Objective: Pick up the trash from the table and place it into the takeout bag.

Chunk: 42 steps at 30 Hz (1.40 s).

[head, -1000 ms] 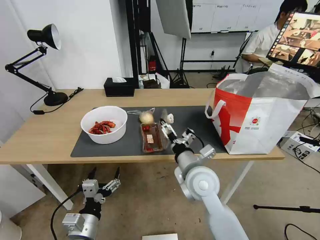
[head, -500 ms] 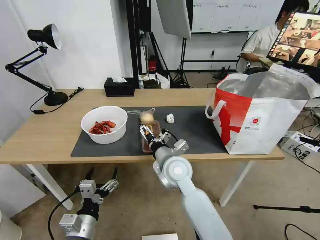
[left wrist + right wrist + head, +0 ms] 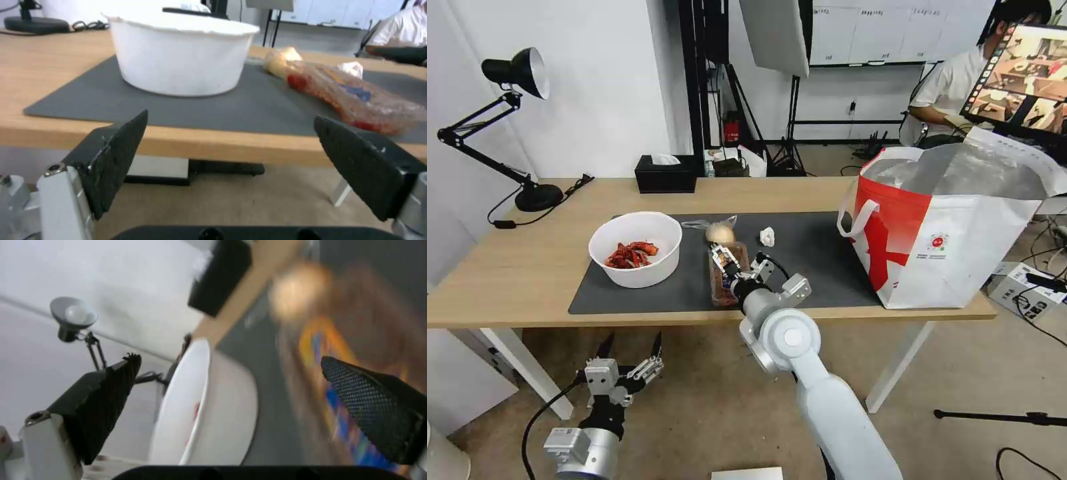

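From the head view, we see our right gripper (image 3: pixel 735 263) reaching over the near edge of the table (image 3: pixel 514 280), jaws spread wide above the clear clamshell tray (image 3: pixel 725 285) on the grey mat (image 3: pixel 814 263). We judge it is poised to close on the tray, the nearest piece of trash to that arm. Our left gripper (image 3: pixel 630 357) hangs parked below the table edge, jaws also wide and holding nothing. The white bowl (image 3: pixel 636 248) sits on the mat left of the tray and holds red food scraps. The clear bag with its beige lump (image 3: pixel 719 233) lies just behind the tray, and the crumpled tissue (image 3: pixel 767 236) rests a little to its right. The takeout bag (image 3: pixel 954 230) stands open at the table's right end, its mouth upward to receive the trash; we cannot tell what lies inside. A black tissue box (image 3: pixel 665 173) and a desk lamp (image 3: pixel 514 73) sit toward the back.

In the left wrist view, 2 dark pads (image 3: pixel 115 156) frame the table edge, well apart, with the bowl and the tray of reddish leftovers beyond.

In the right wrist view, the pads (image 3: pixel 369 403) stand wide with the tray between and beyond them, the bowl beside it.
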Motion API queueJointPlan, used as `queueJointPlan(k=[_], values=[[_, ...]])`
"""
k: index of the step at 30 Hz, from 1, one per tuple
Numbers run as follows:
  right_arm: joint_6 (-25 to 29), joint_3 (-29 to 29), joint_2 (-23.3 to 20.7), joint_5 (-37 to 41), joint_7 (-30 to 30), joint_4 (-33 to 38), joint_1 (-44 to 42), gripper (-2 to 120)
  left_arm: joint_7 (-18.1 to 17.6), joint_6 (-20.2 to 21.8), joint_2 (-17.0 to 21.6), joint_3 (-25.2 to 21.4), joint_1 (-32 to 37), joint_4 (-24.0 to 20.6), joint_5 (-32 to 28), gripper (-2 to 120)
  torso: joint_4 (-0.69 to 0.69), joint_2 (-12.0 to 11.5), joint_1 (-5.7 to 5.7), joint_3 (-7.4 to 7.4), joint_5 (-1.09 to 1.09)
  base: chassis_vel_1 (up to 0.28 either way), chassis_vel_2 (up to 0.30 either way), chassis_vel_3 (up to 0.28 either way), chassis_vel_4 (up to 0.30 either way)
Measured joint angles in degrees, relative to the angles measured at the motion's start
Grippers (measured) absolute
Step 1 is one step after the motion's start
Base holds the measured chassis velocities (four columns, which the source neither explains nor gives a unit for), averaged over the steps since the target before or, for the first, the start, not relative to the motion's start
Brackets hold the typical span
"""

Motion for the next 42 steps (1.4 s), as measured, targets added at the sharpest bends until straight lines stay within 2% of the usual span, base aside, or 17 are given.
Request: queueJointPlan(k=[2,3,4,6,10,11,12,13,15,20,22,24,30,35,38,40,42], values=[[-2.3,-0.8,-4.1,-13.4,-8.1,-1.7,2.2,100,-0.3,-0.1,0.0,-0.1,-0.2,-0.4,-0.5,100,-0.01,0.0,0.00,0.00,0.01,0.000,0.000,0.000,0.000],[-3.5,-2.1,-8.5,-26.6,-17.0,-3.9,4.6,100,-0.3,-0.1,0.0,-0.2,-0.2,-0.7,-0.7,100,-0.02,0.0,0.00,0.00,0.02,0.000,0.000,0.000,0.000],[-3.5,-2.1,-8.5,-26.6,-17.0,-3.9,4.6,100,-0.3,-0.1,0.0,-0.2,-0.2,-0.7,-0.7,100,-0.02,0.0,0.00,0.00,0.02,0.000,0.000,0.000,0.000],[-3.5,-3.2,-12.5,-37.4,-25.7,-7.0,7.7,98,-0.4,-0.1,0.0,-0.2,-0.3,-0.8,-0.7,100,-0.01,0.0,0.00,0.00,0.01,0.000,0.000,0.000,0.000],[-3.2,-4.0,-14.9,-41.9,-30.4,-8.9,10.1,86,-0.4,-0.1,0.0,-0.2,-0.3,-0.9,-0.8,100,-0.01,0.0,0.00,0.00,0.00,0.000,0.000,0.000,0.000],[-3.1,-5.3,-17.3,-44.8,-35.6,-11.3,13.6,78,-0.4,-0.2,0.0,-0.3,-0.3,-0.9,-1.0,100,-0.01,0.0,0.00,0.01,0.01,0.000,0.000,0.000,0.000],[-3.1,-5.3,-17.3,-44.8,-35.6,-11.3,13.6,78,-0.4,-0.2,0.0,-0.3,-0.3,-0.9,-1.0,100,-0.01,0.0,0.00,0.01,0.01,0.000,0.000,0.000,0.000],[-3.0,-6.6,-18.8,-46.4,-40.5,-14.0,17.2,71,-0.4,-0.3,0.0,-0.3,-0.6,-0.9,-1.1,100,-0.01,0.0,0.00,0.00,0.00,0.000,0.000,0.000,0.000],[-3.3,-8.9,-19.0,-46.5,-44.0,-17.9,21.6,63,-0.4,-0.4,0.0,-0.3,-1.0,-0.9,-1.3,100,-0.01,0.0,0.01,0.00,0.00,0.000,0.000,0.000,0.000],[-5.0,-11.3,-18.3,-46.5,-45.8,-22.3,25.1,49,-0.2,-0.1,0.2,-0.5,-1.4,-0.8,-2.1,100,0.00,0.0,0.00,0.01,0.00,0.000,0.000,0.000,0.000],[-6.0,-13.0,-17.5,-46.3,-47.0,-26.0,26.9,37,-0.2,1.5,1.0,-0.8,-2.4,-1.2,-3.8,100,0.00,0.0,0.01,0.01,-0.01,0.000,0.000,0.000,0.000],[-6.3,-13.6,-17.2,-46.0,-47.3,-27.3,27.3,35,-0.3,2.8,1.4,-0.8,-2.7,-1.6,-5.1,100,0.00,0.0,0.01,0.01,-0.01,0.000,0.000,0.000,0.000],[-7.6,-14.2,-16.0,-45.7,-47.8,-30.3,27.1,8,-0.7,8.0,5.3,0.5,-4.8,-2.6,-11.3,100,0.00,0.0,0.01,0.00,-0.01,0.000,0.000,0.000,0.000],[-8.1,-14.2,-16.0,-45.4,-48.1,-30.4,26.4,0,-2.3,10.4,9.3,1.3,-6.5,-2.6,-16.9,100,0.00,0.0,0.00,0.00,0.00,0.000,0.000,0.000,0.000],[-8.5,-14.2,-16.4,-44.9,-48.0,-29.9,26.2,0,-6.2,14.7,16.1,2.4,-9.9,-3.0,-30.4,100,0.00,0.0,0.00,0.00,-0.01,0.000,0.000,0.000,0.000],[-8.5,-14.1,-16.6,-44.8,-47.9,-29.8,26.1,0,-7.5,15.9,17.7,2.8,-10.8,-3.1,-34.3,100,0.00,0.0,0.00,0.00,-0.01,0.000,0.000,0.000,0.000],[-8.6,-14.0,-17.0,-44.7,-47.7,-29.5,26.0,0,-11.5,18.6,22.1,4.2,-13.3,-3.4,-45.9,100,-0.01,0.0,0.00,0.00,0.00,0.000,0.000,0.000,0.000]])
